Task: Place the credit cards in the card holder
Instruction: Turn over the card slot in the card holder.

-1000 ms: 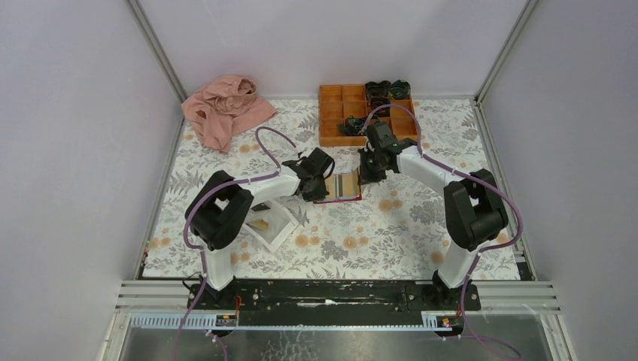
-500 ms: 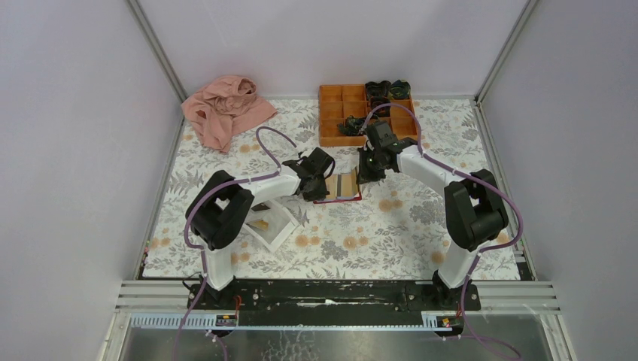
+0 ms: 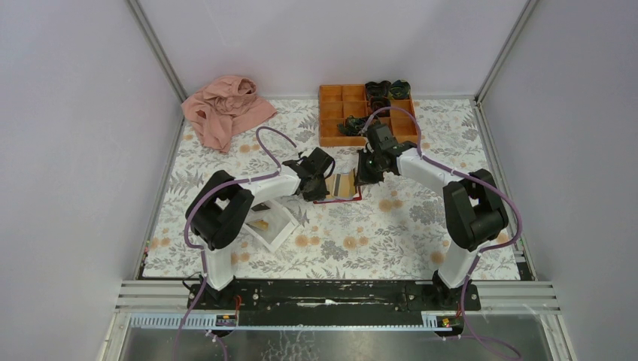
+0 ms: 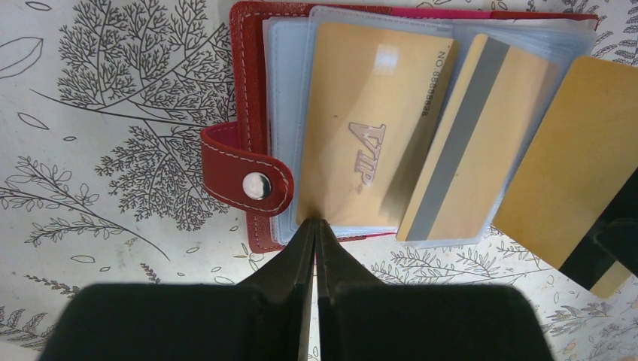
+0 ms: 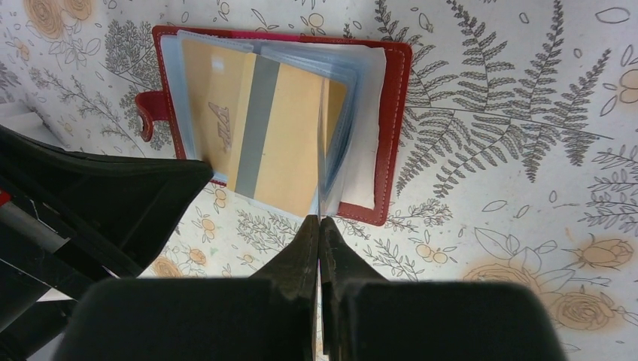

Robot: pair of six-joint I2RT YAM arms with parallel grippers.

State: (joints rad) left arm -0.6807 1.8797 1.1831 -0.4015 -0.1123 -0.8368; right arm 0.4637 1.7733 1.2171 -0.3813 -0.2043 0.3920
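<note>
The card holder (image 4: 252, 75) lies open on the floral cloth, a dark-red cover with pale blue sleeves and a snap tab (image 4: 252, 180). One gold credit card marked VIP (image 4: 369, 128) sits in a sleeve, and another with a grey stripe (image 4: 474, 150) lies in the sleeve beside it. My left gripper (image 4: 315, 223) is shut, its tips touching the near edge of the VIP card's sleeve. My right gripper (image 5: 320, 219) is shut on a third gold card (image 4: 564, 150), seen edge-on (image 5: 321, 165) in the right wrist view, its far end among the sleeves of the card holder (image 5: 395, 128).
A white tray (image 3: 282, 226) with another gold card (image 3: 259, 223) lies under the left arm. An orange compartment box (image 3: 331, 113) holding dark items stands at the back. A pink cloth (image 3: 226, 109) lies at the back left. Grey walls enclose the table.
My right gripper has edged slightly left toward the card holder with its card. The left arm has not moved.
</note>
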